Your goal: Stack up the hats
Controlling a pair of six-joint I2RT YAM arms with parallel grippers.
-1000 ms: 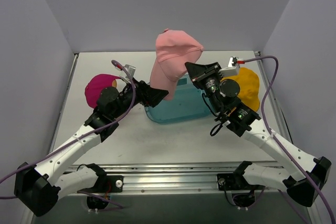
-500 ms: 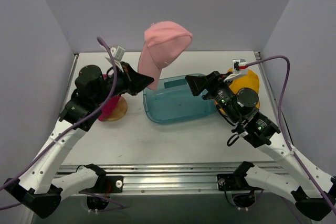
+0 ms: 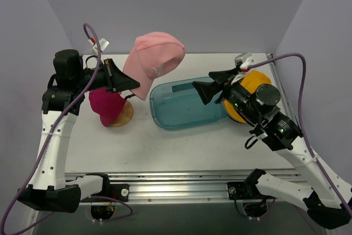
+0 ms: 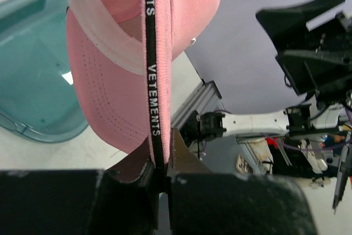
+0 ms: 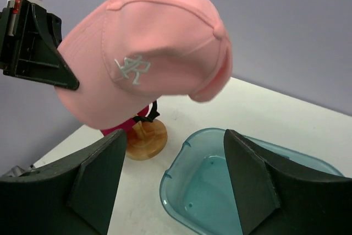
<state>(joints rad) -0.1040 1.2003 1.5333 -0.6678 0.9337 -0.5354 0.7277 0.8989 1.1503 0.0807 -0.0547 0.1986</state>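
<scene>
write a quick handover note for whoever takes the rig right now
The left gripper is shut on the edge of the pink hat, holding it in the air beside the magenta hat.
The right gripper is open and empty, over the teal tray.
The magenta hat sits on the wooden stand at the left. The yellow hat is at the right, behind the right arm.
Done: nothing stacked on the magenta hat yet.
Left: probably pink onto magenta, then yellow.

The pale pink hat [image 3: 155, 59] is showing a silvery emblem [image 5: 132, 69] and a white-lettered black strap [image 4: 151, 70]; the magenta hat [image 3: 105, 107], yellow-orange hat [image 3: 257, 80] and translucent teal tray [image 3: 165, 120] are contrasting with the white bench [image 3: 165, 149].
</scene>
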